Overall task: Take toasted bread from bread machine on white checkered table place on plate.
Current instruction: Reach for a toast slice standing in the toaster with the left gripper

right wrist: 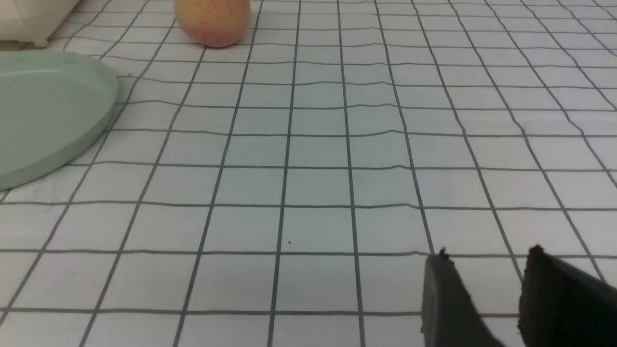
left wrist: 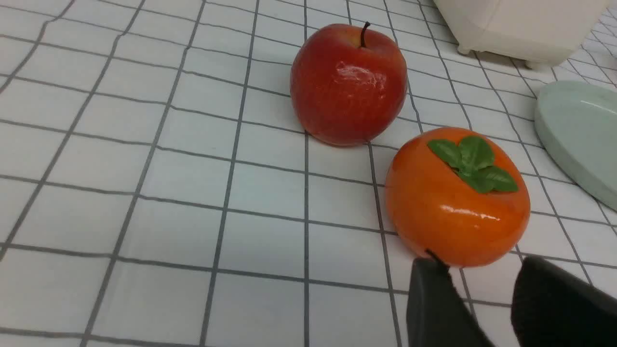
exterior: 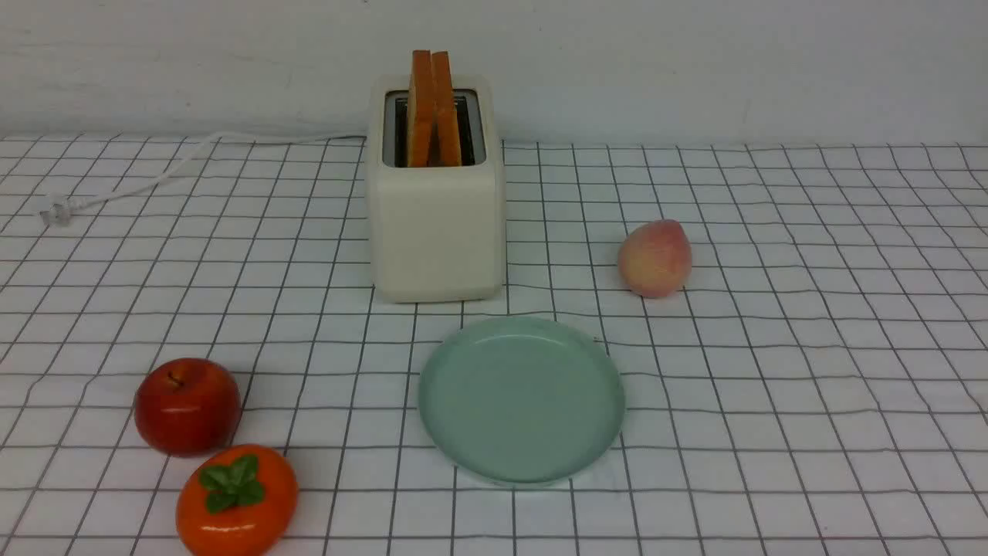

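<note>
Plainly, both toast slices [exterior: 433,116] poke above the toaster's [exterior: 438,232] rim.

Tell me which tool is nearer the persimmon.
Left. The left tool hovers close by the persimmon; the right tool is over on the plate's far side.

From my remote station I see a glossy red apple [exterior: 187,407] beside an orange persimmon [exterior: 237,500] with green leaves, both at left, while a pink-and-yellow peach [exterior: 655,259] sits well apart from them, farther right.
</note>
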Tool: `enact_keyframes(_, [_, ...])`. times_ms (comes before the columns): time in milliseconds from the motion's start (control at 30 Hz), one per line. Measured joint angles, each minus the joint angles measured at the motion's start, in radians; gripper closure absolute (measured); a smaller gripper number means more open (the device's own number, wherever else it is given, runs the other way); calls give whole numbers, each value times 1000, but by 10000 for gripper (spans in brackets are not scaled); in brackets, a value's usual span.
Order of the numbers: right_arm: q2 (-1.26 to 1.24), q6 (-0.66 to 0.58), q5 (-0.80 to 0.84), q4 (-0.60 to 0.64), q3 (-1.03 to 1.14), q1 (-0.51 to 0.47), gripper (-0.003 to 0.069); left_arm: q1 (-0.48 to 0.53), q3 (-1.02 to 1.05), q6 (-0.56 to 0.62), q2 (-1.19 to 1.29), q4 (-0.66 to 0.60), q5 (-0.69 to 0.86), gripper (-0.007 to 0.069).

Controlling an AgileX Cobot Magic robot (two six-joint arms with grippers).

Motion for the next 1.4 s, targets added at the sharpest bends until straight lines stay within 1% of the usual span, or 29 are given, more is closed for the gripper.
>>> enact_keyframes(1133, [0, 0, 0, 0, 0, 0, 419, 0, 0, 0, 0, 0, 0, 386])
enact_keyframes(1400, [0, 0, 0, 0, 0, 0, 419, 0, 0, 0, 0, -11, -48, 386])
